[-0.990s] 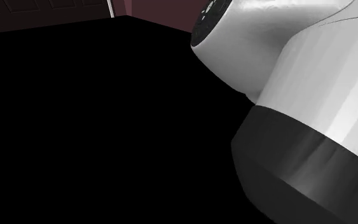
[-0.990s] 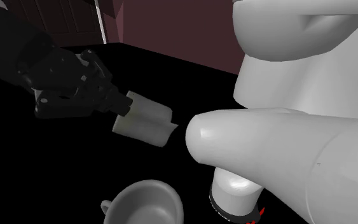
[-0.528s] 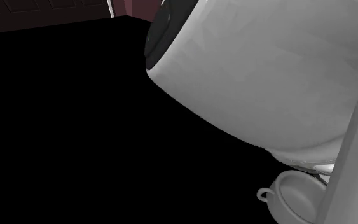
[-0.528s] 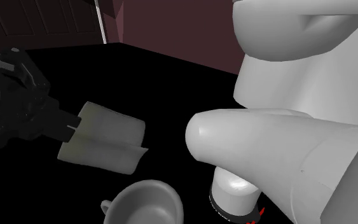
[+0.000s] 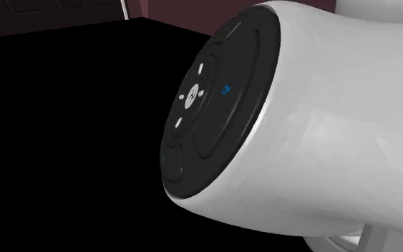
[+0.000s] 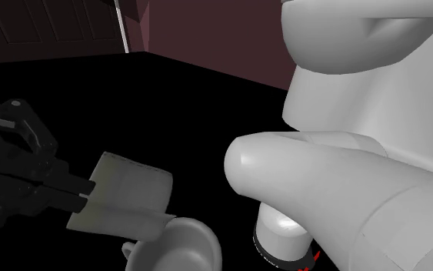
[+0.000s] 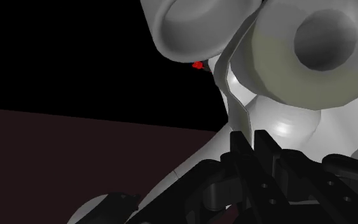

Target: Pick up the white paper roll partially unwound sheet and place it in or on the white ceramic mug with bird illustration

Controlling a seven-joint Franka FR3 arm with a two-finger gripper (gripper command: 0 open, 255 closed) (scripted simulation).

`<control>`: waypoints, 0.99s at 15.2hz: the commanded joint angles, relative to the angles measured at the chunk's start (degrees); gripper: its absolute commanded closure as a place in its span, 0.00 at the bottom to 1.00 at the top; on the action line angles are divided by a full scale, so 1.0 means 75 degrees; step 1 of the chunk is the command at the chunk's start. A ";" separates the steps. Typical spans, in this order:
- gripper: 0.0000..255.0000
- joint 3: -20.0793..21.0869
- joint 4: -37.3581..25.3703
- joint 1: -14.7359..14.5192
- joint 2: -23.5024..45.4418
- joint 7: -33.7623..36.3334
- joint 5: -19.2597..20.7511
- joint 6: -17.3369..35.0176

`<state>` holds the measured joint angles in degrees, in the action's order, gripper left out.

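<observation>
In the second exterior view my black gripper [image 6: 86, 194] comes in from the left, shut on the pale paper roll [image 6: 130, 192], which lies nearly level with its loose sheet [image 6: 149, 227] hanging below. The plain grey-white mug [image 6: 184, 245] stands at the bottom edge. The roll's low end overlaps the mug's rim on the left. In the wrist view the roll [image 7: 279, 70] shows its hollow core beyond the fingertips [image 7: 242, 147]. The mug [image 7: 199, 28] lies past the roll.
The white arm's thick links [image 6: 345, 185] take up the second exterior view's right. A black-capped joint [image 5: 214, 122] stands close in the shoulder view. The surface is a black area [image 5: 64, 143]. A dark reddish wall [image 6: 207, 35] stands behind.
The gripper has carried the roll down and towards the mug, until the roll overlaps the rim. In the shoulder view the arm's joint has swung round and now covers the mug.
</observation>
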<state>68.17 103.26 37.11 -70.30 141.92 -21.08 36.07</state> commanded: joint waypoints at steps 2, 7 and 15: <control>1.00 0.0074 0.0267 -0.0028 -0.0256 0.0159 -0.0201 -0.0152; 1.00 0.0220 0.0644 -0.0077 -0.0688 0.0100 -0.0569 0.0030; 1.00 0.0493 0.1099 -0.0172 -0.1166 0.0137 -0.1095 0.0279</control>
<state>71.58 111.18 35.82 -78.78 142.91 -28.90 37.92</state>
